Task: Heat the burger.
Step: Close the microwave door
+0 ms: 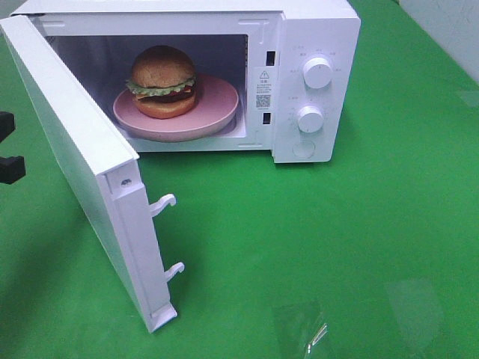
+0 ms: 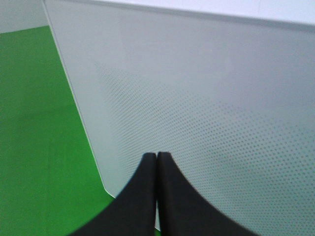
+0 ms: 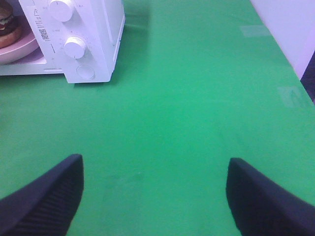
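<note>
Inside the microwave [image 1: 318, 34], burger's [image 1: 163, 78] loaded (on plate [image 1: 218, 112]); door [image 1: 75, 142] needs swinging closed: left gripper [image 2: 156, 158] pinched shut, right gripper [image 3: 155, 196] gaping, empty.

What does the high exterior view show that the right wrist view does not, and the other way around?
Only the high view: the open microwave door with its two latch hooks, and the whole burger. Only the right wrist view: the right gripper, its fingers wide apart. Both: the green table, the microwave's two knobs, the pink plate and part of the burger.
</note>
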`<move>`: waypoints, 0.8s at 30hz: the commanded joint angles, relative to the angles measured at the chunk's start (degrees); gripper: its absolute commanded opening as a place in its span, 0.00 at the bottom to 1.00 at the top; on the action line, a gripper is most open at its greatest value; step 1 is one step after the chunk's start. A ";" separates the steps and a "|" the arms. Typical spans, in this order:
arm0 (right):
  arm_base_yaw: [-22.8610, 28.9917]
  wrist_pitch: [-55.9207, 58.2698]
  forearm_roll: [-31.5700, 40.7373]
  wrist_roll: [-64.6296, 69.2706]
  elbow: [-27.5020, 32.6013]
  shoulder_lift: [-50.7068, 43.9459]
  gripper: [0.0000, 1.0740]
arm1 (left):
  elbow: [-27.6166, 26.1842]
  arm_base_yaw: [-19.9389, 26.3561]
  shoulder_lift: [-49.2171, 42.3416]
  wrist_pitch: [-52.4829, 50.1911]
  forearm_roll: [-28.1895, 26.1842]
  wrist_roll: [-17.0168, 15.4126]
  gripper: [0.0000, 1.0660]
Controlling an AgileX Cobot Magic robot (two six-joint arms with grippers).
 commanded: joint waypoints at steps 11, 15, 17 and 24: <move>-0.40 -0.46 0.06 0.00 0.11 -1.55 0.71 | -0.46 -6.07 5.44 -4.18 -4.24 0.63 0.00; -0.40 -0.46 0.06 0.00 0.11 -1.55 0.71 | -0.80 -8.82 6.47 -4.93 -5.50 0.97 0.00; -0.40 -0.46 0.06 0.00 0.11 -1.55 0.71 | -1.20 -10.31 6.88 -4.98 -7.10 1.60 0.00; -0.40 -0.46 0.06 0.00 0.11 -1.55 0.71 | -3.95 -14.73 8.37 -4.93 -9.91 1.72 0.00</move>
